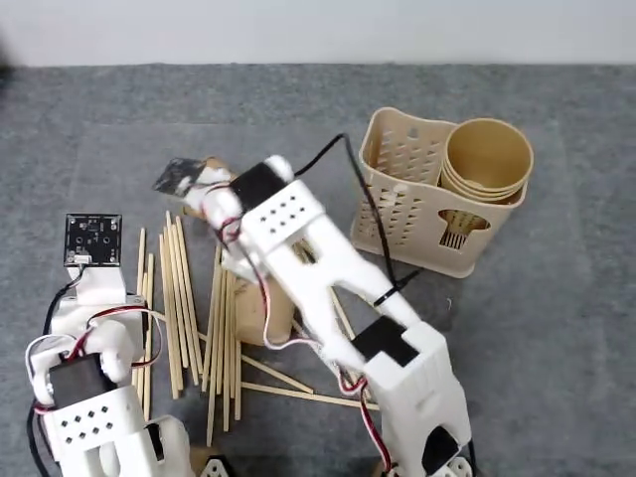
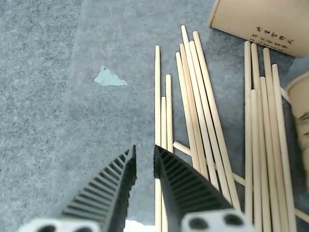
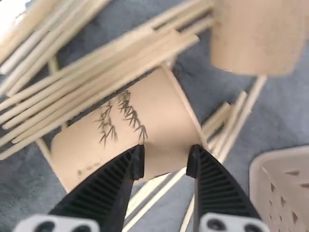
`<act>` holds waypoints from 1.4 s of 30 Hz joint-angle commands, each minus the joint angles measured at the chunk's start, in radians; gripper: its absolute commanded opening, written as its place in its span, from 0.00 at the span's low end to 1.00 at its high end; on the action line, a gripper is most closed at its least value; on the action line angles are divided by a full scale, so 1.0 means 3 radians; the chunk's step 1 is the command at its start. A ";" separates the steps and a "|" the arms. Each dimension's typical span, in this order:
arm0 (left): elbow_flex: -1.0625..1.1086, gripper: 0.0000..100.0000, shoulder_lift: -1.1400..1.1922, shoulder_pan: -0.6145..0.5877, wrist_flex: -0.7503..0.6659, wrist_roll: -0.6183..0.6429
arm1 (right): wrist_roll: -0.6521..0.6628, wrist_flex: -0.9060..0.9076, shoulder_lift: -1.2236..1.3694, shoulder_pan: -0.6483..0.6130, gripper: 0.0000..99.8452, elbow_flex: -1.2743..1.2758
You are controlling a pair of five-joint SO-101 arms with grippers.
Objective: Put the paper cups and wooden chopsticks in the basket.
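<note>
As the basket (image 1: 417,224) already holds a stack of paper cups (image 1: 487,157) on one side, I judge the task to be partly done. The wooden chopsticks (image 1: 181,288) all lie loose on the grey mat (image 1: 556,328), most of them in rows between my two arms. The right gripper (image 3: 165,157) hangs directly above a lying cup (image 3: 120,133) with a bamboo drawing. Its fingers (image 3: 120,179) are apart and touch nothing, and I think the opening suits the cup's wall near the rim. Some chopsticks seem to lean against this cup, so lifting it may scatter them. A second cup (image 3: 260,34) lies near it. The left gripper (image 2: 145,153) hovers over the outer chopsticks. Its fingers are close, with only a narrow gap and nothing between them, which fits a thin stick.
</note>
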 commanded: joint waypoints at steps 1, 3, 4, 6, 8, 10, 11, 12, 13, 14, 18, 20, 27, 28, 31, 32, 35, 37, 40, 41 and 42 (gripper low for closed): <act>-0.0033 0.07 0.0015 0.0000 -0.0061 -0.0005 | -0.0026 0.0049 -0.0371 0.0074 0.18 -0.0082; -0.0033 0.07 0.0015 0.0000 -0.0061 -0.0005 | -0.0026 0.0043 -0.0376 0.0074 0.21 -0.0082; -0.0033 0.07 0.0015 0.0000 -0.0061 -0.0005 | -0.0026 0.0043 -0.0371 0.0069 0.23 -0.0082; -0.0033 0.07 0.0015 0.0000 -0.0061 -0.0005 | -0.0026 0.0033 -0.0371 0.0069 0.26 -0.0082; -0.0028 0.07 0.0015 0.0000 -0.0061 -0.0005 | -0.0026 0.0023 -0.0391 0.0064 0.27 -0.0082; -0.0028 0.07 0.0015 0.0000 -0.0061 -0.0005 | -0.0026 0.0018 -0.0396 0.0059 0.27 -0.0082; -0.0028 0.07 0.0015 0.0000 -0.0061 -0.0005 | -0.0026 0.0013 -0.0386 0.0059 0.27 -0.0082; -0.0028 0.07 0.0015 0.0000 -0.0061 -0.0005 | -0.0026 0.0013 -0.0376 0.0059 0.27 -0.0082; -0.0028 0.07 0.0015 0.0000 -0.0061 -0.0005 | -0.0026 0.0013 -0.0366 0.0059 0.27 -0.0082; -0.0028 0.07 0.0015 0.0000 -0.0061 -0.0005 | -0.0026 0.0013 -0.0350 0.0064 0.27 -0.0082; -0.0028 0.07 0.0015 0.0000 -0.0061 -0.0005 | -0.0020 -0.0038 -0.0182 0.0059 0.27 -0.0082; -0.0028 0.07 0.0015 0.0000 -0.0061 -0.0005 | -0.0020 -0.0090 -0.0064 0.0059 0.26 -0.0082; -0.0018 0.07 0.0015 0.0000 -0.0066 -0.0005 | 0.0026 -0.0069 0.0105 -0.0064 0.26 -0.0082; -0.0018 0.07 0.0015 0.0000 -0.0066 -0.0005 | 0.0082 -0.0043 0.0105 -0.0084 0.26 -0.0082; -0.0018 0.07 0.0015 0.0000 -0.0066 -0.0005 | 0.0199 0.0033 0.0105 -0.0141 0.26 -0.0082; -0.0013 0.07 0.0015 0.0000 -0.0066 -0.0005 | 0.0215 0.0059 0.0105 -0.0146 0.26 -0.0082; -0.0013 0.07 0.0015 0.0000 -0.0066 -0.0005 | 0.0292 0.0105 0.0115 -0.0151 0.26 -0.0082; -0.0013 0.07 0.0015 0.0000 -0.0066 -0.0005 | 0.0353 0.0161 0.0125 -0.0151 0.26 -0.0082; -0.0013 0.07 0.0015 0.0000 -0.0066 -0.0005 | 0.0445 0.0222 0.0125 -0.0156 0.23 -0.0082; -0.0013 0.07 0.0015 0.0000 -0.0066 -0.0005 | 0.0460 0.0228 0.0110 -0.0156 0.20 -0.0082; -0.0013 0.07 0.0015 0.0000 -0.0066 -0.0005 | 0.0486 0.0233 0.0105 -0.0156 0.18 -0.0082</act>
